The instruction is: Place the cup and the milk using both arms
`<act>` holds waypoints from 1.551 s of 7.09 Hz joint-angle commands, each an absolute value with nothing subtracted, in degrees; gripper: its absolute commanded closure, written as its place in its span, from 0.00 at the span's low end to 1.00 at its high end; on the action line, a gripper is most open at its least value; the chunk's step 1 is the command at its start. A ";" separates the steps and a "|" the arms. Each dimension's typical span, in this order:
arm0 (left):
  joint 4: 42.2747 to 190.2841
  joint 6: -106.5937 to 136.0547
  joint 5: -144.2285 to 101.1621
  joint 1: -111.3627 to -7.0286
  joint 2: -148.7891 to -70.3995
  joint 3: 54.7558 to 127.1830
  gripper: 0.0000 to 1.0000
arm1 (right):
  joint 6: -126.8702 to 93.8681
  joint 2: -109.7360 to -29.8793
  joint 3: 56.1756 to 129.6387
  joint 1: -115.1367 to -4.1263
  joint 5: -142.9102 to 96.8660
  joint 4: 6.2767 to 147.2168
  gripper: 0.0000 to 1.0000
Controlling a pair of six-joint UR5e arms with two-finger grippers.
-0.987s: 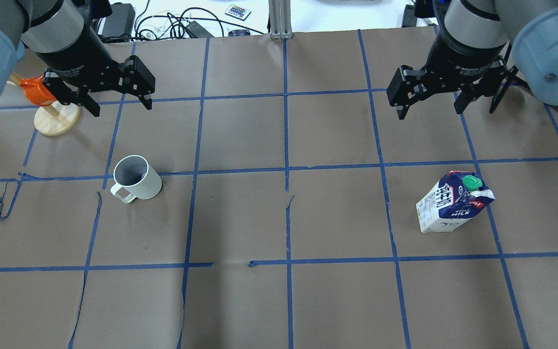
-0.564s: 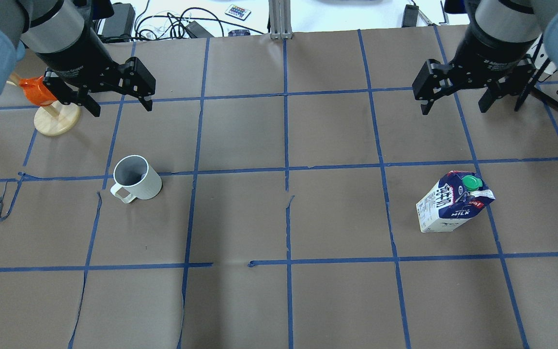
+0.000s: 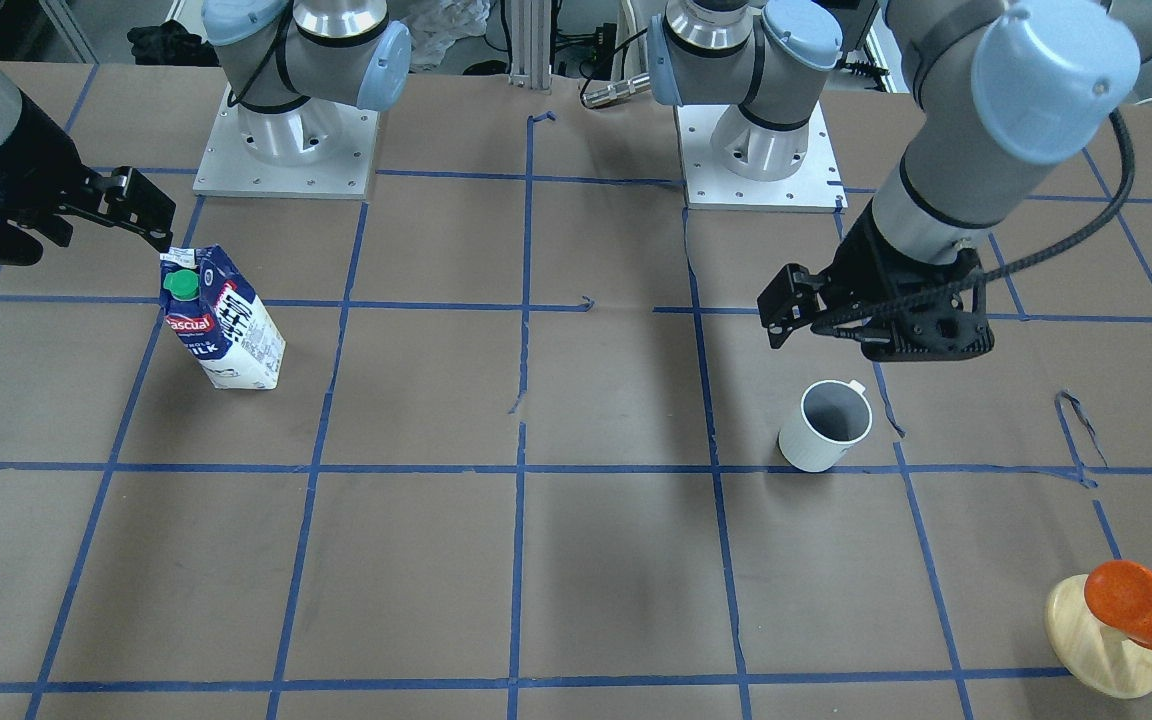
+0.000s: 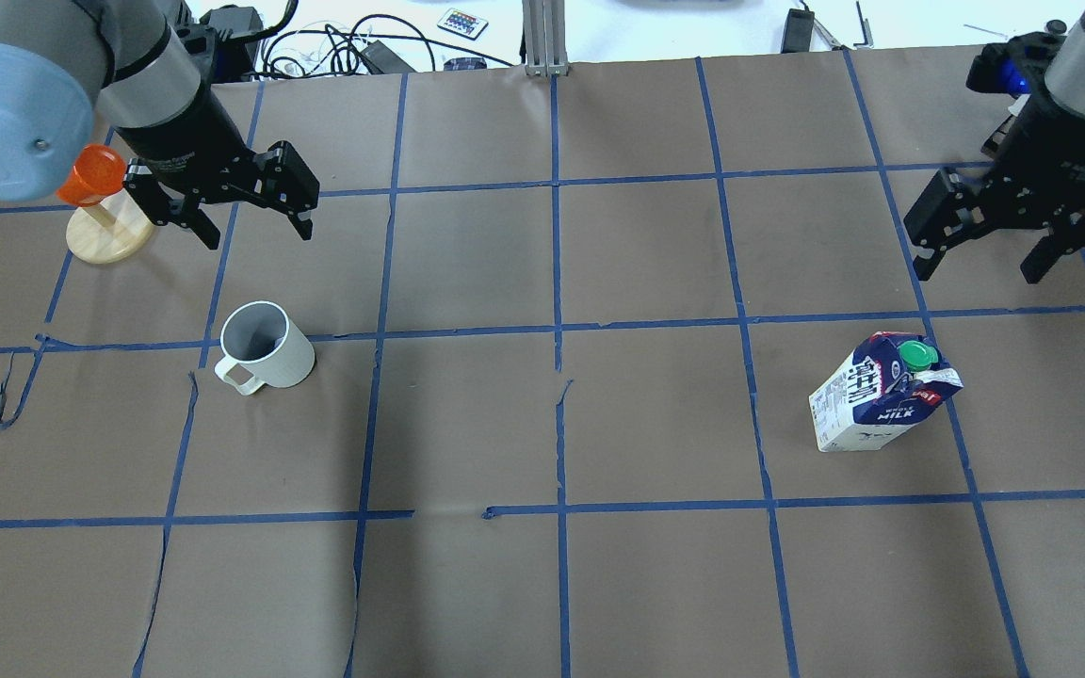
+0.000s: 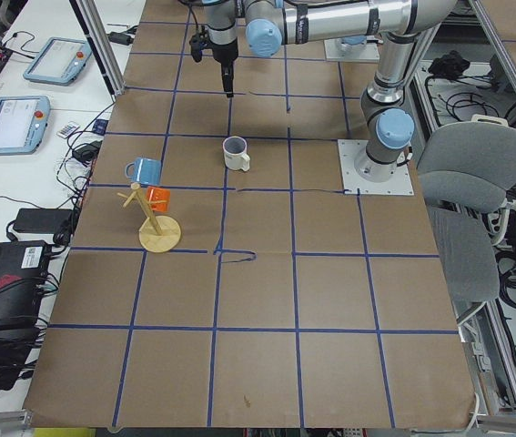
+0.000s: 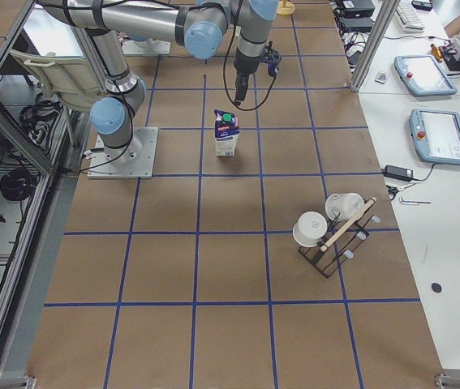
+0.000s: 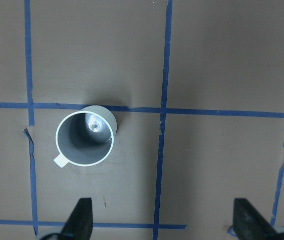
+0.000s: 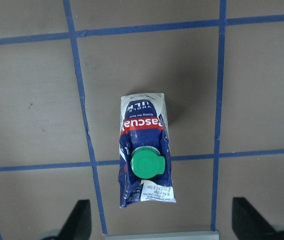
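Observation:
The cup [image 4: 265, 347] is a white mug standing upright on the brown paper at the left, handle toward me; it also shows in the front view [image 3: 826, 428] and the left wrist view [image 7: 85, 138]. My left gripper [image 4: 258, 234] is open and empty, above and just beyond the cup [image 7: 164, 222]. The milk [image 4: 882, 391] is a blue and white carton with a green cap, upright at the right [image 3: 221, 320] [image 8: 146, 155]. My right gripper [image 4: 976, 273] is open and empty, above and beyond the carton, a little to its right.
A round wooden stand [image 4: 109, 235] with an orange cup [image 4: 90, 174] is at the far left, close to my left gripper. A rack with white cups [image 6: 331, 231] stands on the table at the far right. Cables and a remote [image 4: 354, 47] lie beyond the far edge.
My right gripper has moved to the right and nearer, ending beyond the milk carton. My left gripper has shifted slightly right and nearer to the cup. Both stay open.

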State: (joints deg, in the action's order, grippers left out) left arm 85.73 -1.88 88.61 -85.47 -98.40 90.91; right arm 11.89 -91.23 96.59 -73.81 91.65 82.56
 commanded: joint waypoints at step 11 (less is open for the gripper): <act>69.53 -7.56 94.13 -82.09 -107.14 103.98 1.00 | 12.66 -88.86 110.04 -71.02 88.42 88.77 0.23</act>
